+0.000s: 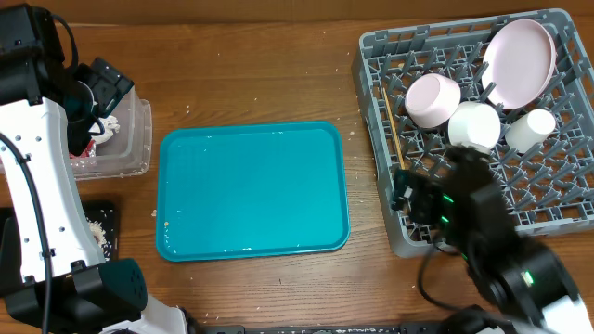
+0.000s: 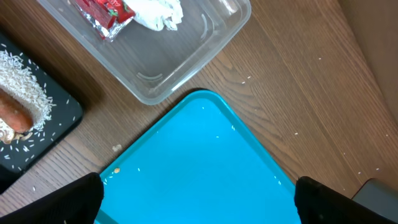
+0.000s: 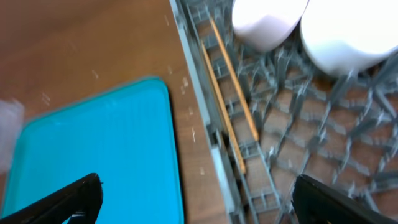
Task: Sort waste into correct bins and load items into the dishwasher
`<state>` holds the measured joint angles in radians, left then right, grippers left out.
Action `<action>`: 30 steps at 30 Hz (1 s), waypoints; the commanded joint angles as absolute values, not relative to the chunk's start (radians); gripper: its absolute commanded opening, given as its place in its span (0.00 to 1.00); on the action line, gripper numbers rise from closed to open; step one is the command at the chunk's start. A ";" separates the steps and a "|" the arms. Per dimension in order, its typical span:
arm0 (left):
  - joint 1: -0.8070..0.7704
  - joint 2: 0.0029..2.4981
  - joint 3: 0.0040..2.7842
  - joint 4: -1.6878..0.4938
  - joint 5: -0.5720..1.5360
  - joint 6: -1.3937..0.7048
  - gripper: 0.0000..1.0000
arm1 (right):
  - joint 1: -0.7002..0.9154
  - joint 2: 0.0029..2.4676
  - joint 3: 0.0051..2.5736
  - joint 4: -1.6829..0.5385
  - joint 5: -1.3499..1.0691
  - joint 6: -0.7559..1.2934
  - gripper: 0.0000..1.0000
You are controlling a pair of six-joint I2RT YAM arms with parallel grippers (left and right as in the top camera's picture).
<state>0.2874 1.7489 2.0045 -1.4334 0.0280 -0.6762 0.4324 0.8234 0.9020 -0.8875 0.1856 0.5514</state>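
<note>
Fingers: your left fingers [image 2: 62, 202] stand wide apart and hold nothing. Your right fingers [image 3: 68, 202] are the same.
Landmark: the teal tray [image 1: 252, 190] lies bare mid-surface.
Waste: the napkin [image 2: 158, 12] and wrapper [image 2: 102, 15] sit in the tub [image 2: 180, 62], just off the teal tray's left edge. The carrot [image 2: 15, 115] and rice [image 2: 25, 74] lie on the black tray [image 2: 56, 118], off its near-left corner.
Dishes: the rack [image 1: 548, 186] stands right of the teal tray. It holds the plate [image 1: 520, 63] on edge, two bowls [image 1: 432, 100], the cup [image 1: 530, 130] and the chopsticks [image 3: 230, 93].
Progress: everything looks sorted and loaded, so you likely have only the arms to draw clear.
Risk, right arm: your fingers hang over the rack edge nearest the teal tray, right above the chopsticks. Pull back low and you could snag a peg, drag the rack or flick the sticks through the lattice. The arm is blurred from overhead, so its height is hard to judge.
Risk, left arm: it hangs over the tub. A sideways sweep could catch the light wall and spill the waste.
Risk, crumbs: loose grains dot the surface beside the teal tray. A brushing cable would scatter them.
Writing: the wrapper shows white print on red, too small to read. No other labels are visible.
</note>
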 commanded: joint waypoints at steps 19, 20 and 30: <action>0.287 1.750 2.011 -1.433 0.034 -0.657 1.00 | 0.055 0.027 0.294 -0.432 -0.021 0.253 1.00; 0.287 1.750 2.011 -1.433 0.034 -0.657 1.00 | 0.055 0.019 0.270 -0.395 -0.020 0.253 1.00; 0.287 1.750 2.011 -1.433 0.034 -0.658 1.00 | 0.055 0.003 0.046 0.020 -0.017 0.254 1.00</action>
